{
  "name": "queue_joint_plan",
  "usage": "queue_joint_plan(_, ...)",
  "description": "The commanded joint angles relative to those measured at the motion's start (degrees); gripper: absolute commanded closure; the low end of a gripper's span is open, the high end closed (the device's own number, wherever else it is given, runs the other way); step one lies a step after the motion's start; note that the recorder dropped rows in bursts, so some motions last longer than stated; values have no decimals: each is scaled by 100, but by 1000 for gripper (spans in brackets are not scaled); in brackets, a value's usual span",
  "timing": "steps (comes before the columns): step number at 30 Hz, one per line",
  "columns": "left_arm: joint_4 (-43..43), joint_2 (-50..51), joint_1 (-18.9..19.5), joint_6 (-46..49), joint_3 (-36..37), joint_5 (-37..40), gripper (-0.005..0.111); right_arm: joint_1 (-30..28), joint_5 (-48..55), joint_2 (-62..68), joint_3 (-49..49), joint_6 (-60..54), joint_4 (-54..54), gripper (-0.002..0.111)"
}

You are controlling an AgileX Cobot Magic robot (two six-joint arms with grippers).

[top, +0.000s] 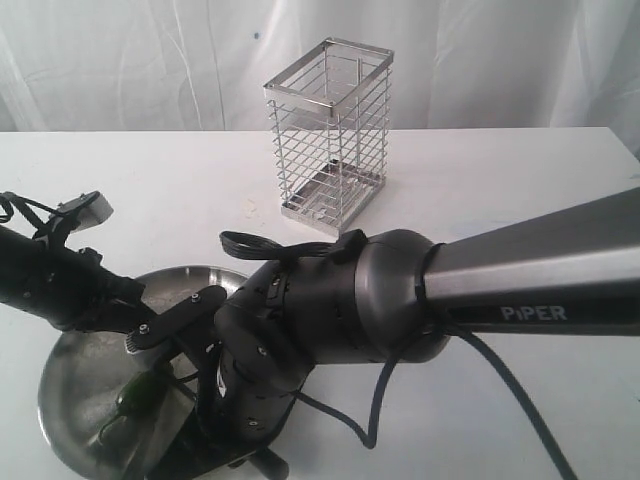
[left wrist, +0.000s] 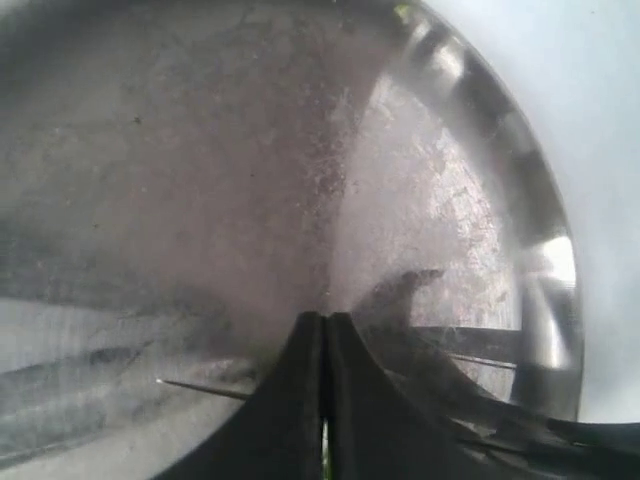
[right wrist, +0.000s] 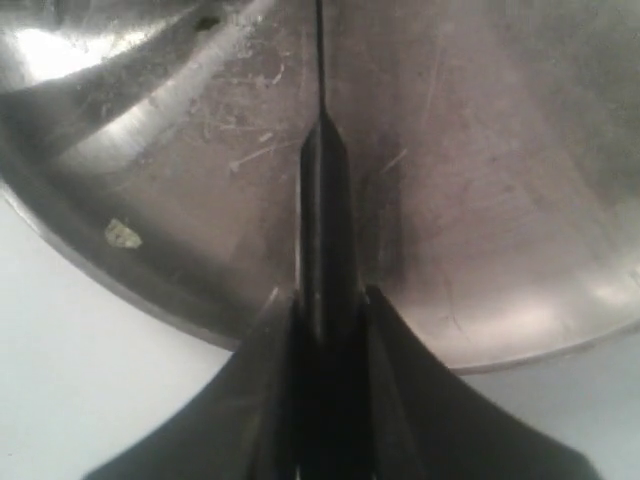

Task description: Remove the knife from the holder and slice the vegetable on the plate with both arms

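Note:
My right gripper (right wrist: 325, 310) is shut on the black handle of the knife (right wrist: 322, 200). Its thin blade, seen edge-on, reaches out low over the steel plate (right wrist: 70, 225). My left gripper (left wrist: 325, 325) is shut over the plate (left wrist: 540, 200), and a sliver of the green vegetable (left wrist: 323, 440) shows between its fingers. In the exterior view the dark green vegetable (top: 135, 398) lies on the plate (top: 70, 380) at the front left, under both wrists. The bulky PiPER arm (top: 530, 280) hides the knife and the right gripper's tips there. The wire holder (top: 328, 135) stands behind with nothing in it.
A white table (top: 520, 180) carries everything, with white curtains behind it. A pale green scrap (right wrist: 122, 233) sits on the plate's rim, and a dark speck (right wrist: 205, 22) lies farther in. A cable (top: 500, 380) hangs from the right arm over the table.

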Motion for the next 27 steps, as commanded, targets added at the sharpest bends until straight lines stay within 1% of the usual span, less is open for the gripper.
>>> queue_joint_plan(1,-47,31,-6,1,237,-308,107,-11,20,54,5,-71,-6,108)
queue_joint_plan(6,-27,316,-6,22,372,-642,107,-11,50,54,-29,-71,-6,108)
queue_joint_plan(10,-92,568,-6,22,375,-666,107,-11,124,54,-206,-91,-6,108)
queue_joint_plan(14,-118,568,-6,22,375,-690,107,-11,124,82,-349,-199,-32,108)
queue_joint_plan(22,-333,558,-6,22,375,-484,107,-11,229,417,-568,-225,-133,108)
queue_joint_plan(27,-345,325,-6,22,375,-517,107,-11,173,428,-680,-225,-156,108)
